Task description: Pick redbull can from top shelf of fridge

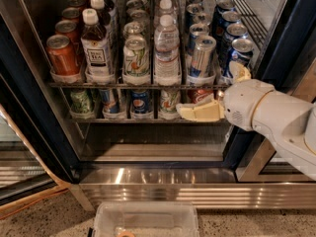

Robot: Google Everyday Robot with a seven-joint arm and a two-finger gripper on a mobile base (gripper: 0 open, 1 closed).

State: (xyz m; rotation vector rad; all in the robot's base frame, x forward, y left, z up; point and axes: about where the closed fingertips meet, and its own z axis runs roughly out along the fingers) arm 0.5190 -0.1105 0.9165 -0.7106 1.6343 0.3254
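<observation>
The redbull can point(202, 57), slim and silver-blue, stands at the front of its lane on the top shelf point(98, 85), with more such cans behind it. My gripper point(217, 92) is open, just right of and below the can at the shelf's front edge. One cream finger point(197, 112) points left under the shelf in front of the lower rack. The other finger point(240, 72) points up beside the Pepsi can point(238, 57). The fridge point(29, 107) has its door open.
An orange-red soda can point(62, 56), a tea bottle point(96, 46), a green-white can point(136, 57) and a water bottle point(166, 51) line the top shelf's front. Shorter cans point(140, 102) fill the lower rack. A clear plastic bin point(146, 220) sits on the floor.
</observation>
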